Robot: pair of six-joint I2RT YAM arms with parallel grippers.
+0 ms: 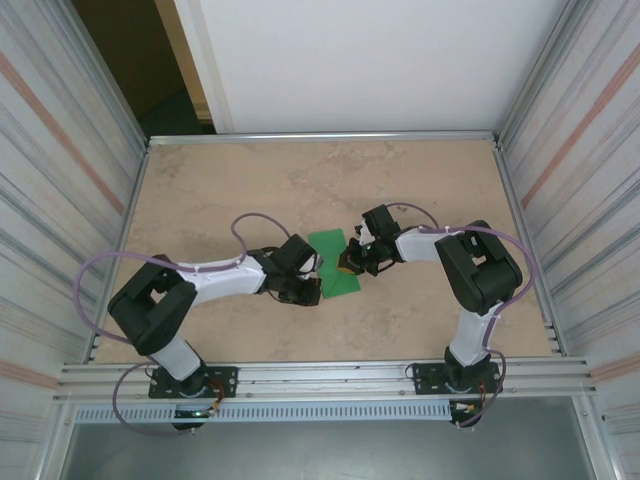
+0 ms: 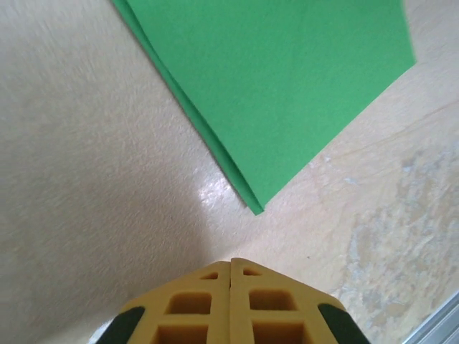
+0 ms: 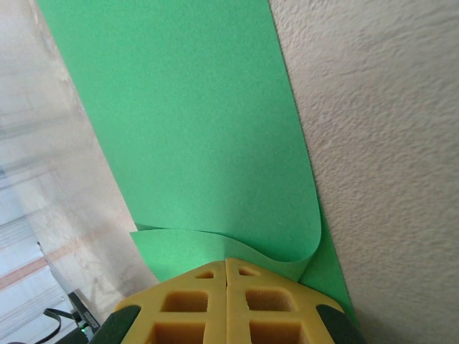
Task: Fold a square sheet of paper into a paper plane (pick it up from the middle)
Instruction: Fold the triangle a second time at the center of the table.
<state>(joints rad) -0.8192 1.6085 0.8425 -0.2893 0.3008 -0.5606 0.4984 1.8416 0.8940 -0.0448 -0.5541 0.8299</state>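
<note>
Right fingers (image 3: pixel 188 301) pinching the curled green paper (image 3: pixel 193 129), left fingers (image 2: pixel 188 302) pressed together, empty, near its corner

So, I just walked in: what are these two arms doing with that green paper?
The right gripper is pinching one edge of the green paper, curling it up off the table. The sheet looks already folded once, two layers showing along an edge. The left gripper is shut on nothing, just short of the paper's corner.
</note>
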